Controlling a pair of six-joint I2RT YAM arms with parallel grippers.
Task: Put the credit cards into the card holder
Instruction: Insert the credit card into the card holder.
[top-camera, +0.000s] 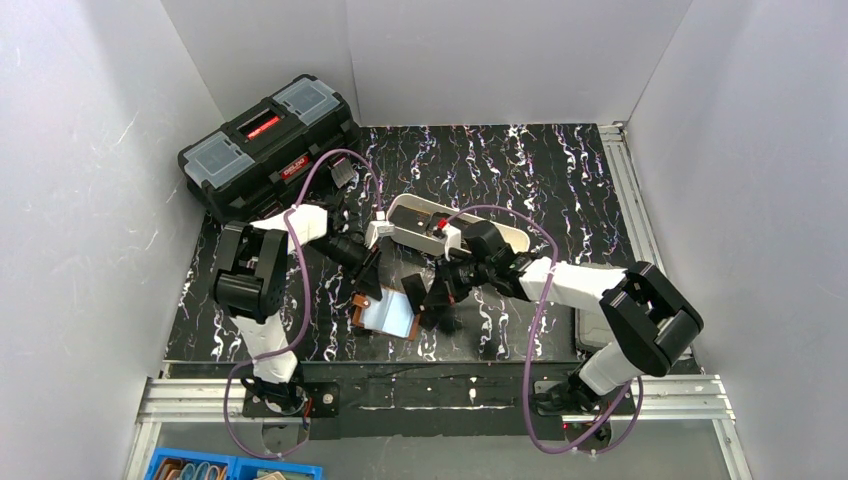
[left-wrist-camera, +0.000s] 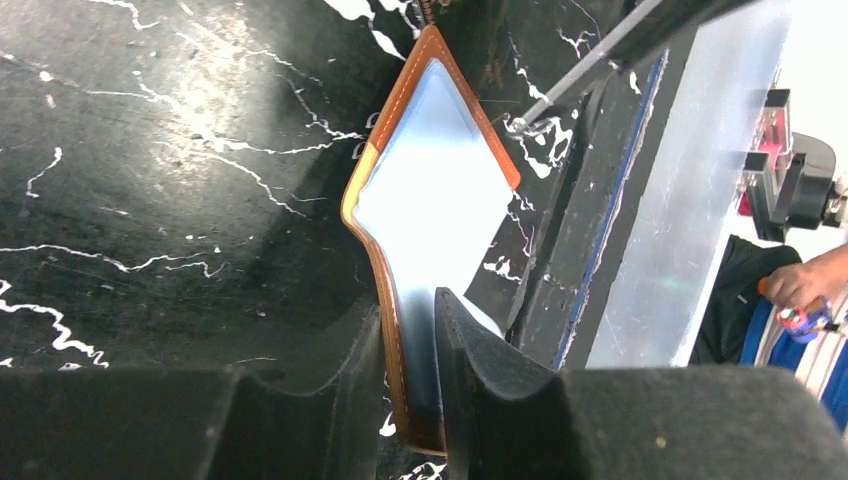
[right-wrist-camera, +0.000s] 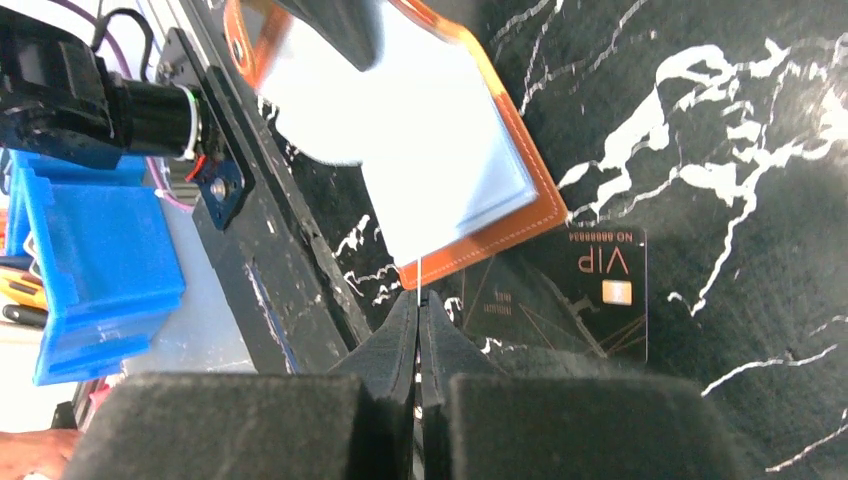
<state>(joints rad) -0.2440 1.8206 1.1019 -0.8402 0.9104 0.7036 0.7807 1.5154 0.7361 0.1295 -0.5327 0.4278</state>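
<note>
The right gripper (right-wrist-camera: 420, 300) has its fingers pressed together on a card (top-camera: 436, 312). The card is held in the air with its thin edge down. Its long way runs from the fingers out toward the wallet (left-wrist-camera: 430, 190), and its tip is right at the wallet's right edge.

The left gripper (left-wrist-camera: 408, 300) has one finger on each side of the wallet's left edge. I cannot tell if they pinch it or only sit around it. The wallet lies open on the table (left-wrist-camera: 150, 200), pale blue side up. Its long way runs from one gripper to the other. A VIP card (right-wrist-camera: 570, 300) lies flat just beside the wallet's right corner.

If the left fingers do not hold the wallet tight, it may slide when the card pushes on it. Then the card could miss the pocket and skid over the top. The card could also bend if it goes in crooked.
</note>
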